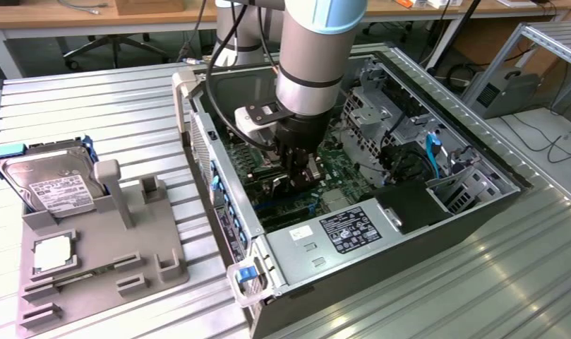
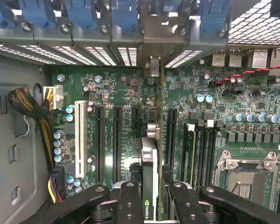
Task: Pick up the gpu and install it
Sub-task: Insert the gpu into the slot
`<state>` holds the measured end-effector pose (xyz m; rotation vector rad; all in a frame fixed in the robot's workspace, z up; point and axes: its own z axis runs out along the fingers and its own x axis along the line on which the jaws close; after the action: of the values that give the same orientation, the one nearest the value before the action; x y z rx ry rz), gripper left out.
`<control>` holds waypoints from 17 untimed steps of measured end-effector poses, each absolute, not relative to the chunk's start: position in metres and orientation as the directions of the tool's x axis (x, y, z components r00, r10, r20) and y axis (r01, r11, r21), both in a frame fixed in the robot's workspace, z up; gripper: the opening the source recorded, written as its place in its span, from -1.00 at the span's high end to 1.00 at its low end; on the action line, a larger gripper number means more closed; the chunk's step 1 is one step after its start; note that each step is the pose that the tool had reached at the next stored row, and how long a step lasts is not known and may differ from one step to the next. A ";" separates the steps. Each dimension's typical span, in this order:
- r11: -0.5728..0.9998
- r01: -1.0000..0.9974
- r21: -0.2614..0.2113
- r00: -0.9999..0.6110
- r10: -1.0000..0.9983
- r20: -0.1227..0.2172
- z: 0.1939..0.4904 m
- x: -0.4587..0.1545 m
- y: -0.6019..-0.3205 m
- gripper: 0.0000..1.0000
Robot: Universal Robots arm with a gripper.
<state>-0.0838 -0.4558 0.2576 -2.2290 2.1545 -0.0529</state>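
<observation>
Gripper: the black metal gripper (image 1: 299,173) is lowered into the open computer case (image 1: 473,205), under a round arm with a grey and a light-blue segment.
Fingers: in the wrist view two dark, bolted fingers (image 2: 129,200) are seen pinching the gpu (image 2: 149,186) from both flat sides.
Gpu: a thin flat card, held on edge between the fingers, with a small green logo on its upper edge and a silvery metal part at its far end; it stands over the green motherboard (image 2: 252,107), among the long black slots (image 2: 116,140).
Motherboard: green and matte, covered with small round silver-blue capacitors; one long white slot (image 2: 80,140) lies beside the black ones, and a square metal socket frame (image 2: 245,170) is seen toward one side.
Case: grey sheet metal, boxy, with perforated walls and blue plastic clips (image 2: 126,14) along the rear edge.
Worktop: ribbed silvery metal (image 1: 97,106), with long parallel grooves.
Holder: a grey plastic fixture (image 1: 106,268) is placed on the exterior view's left; it carries a boxy silver hard drive (image 1: 50,180) with a white label and a small square silver chip (image 1: 51,254).
</observation>
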 end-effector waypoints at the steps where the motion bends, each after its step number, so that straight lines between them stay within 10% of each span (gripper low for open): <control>1: -0.034 -0.998 -0.053 0.034 -0.999 -0.004 0.258 -0.084 -0.456 0.46; 17: -0.034 -0.998 -0.053 0.034 -0.999 -0.004 0.267 -0.084 -0.455 0.18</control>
<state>-0.0838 -0.4546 0.2669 -2.2291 2.1546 -0.0530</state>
